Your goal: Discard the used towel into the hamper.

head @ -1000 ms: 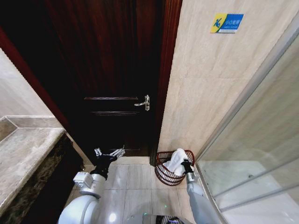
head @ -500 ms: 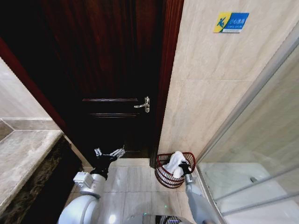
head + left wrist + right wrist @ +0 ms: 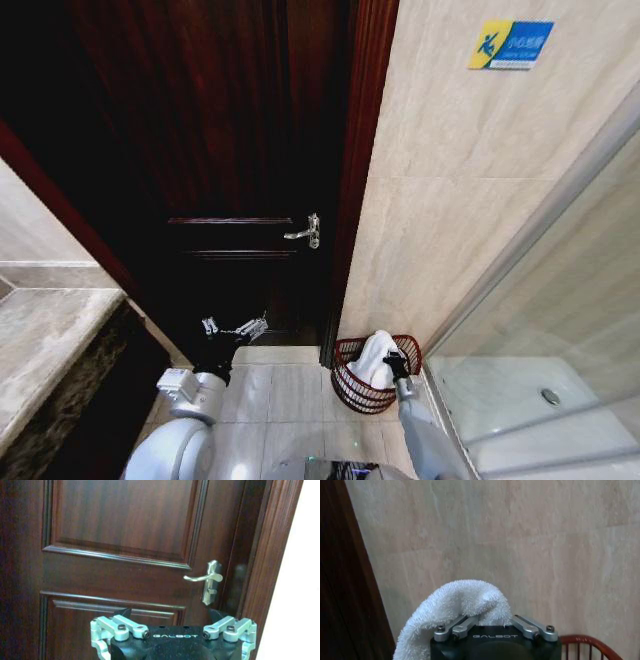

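A: Over the basket, what does the right gripper (image 3: 392, 360) hold?

B: Its fingers are clamped on the white terry towel (image 3: 375, 357), which drapes into the round reddish-brown slatted hamper (image 3: 352, 383). The hamper stands on the tiled floor (image 3: 290, 390) against the beige marble wall (image 3: 440, 200), beside the dark wooden door (image 3: 240, 150).

A: And the left gripper (image 3: 236, 326)?

B: Spread wide, empty, raised facing the door near its silver lever handle (image 3: 305, 230).
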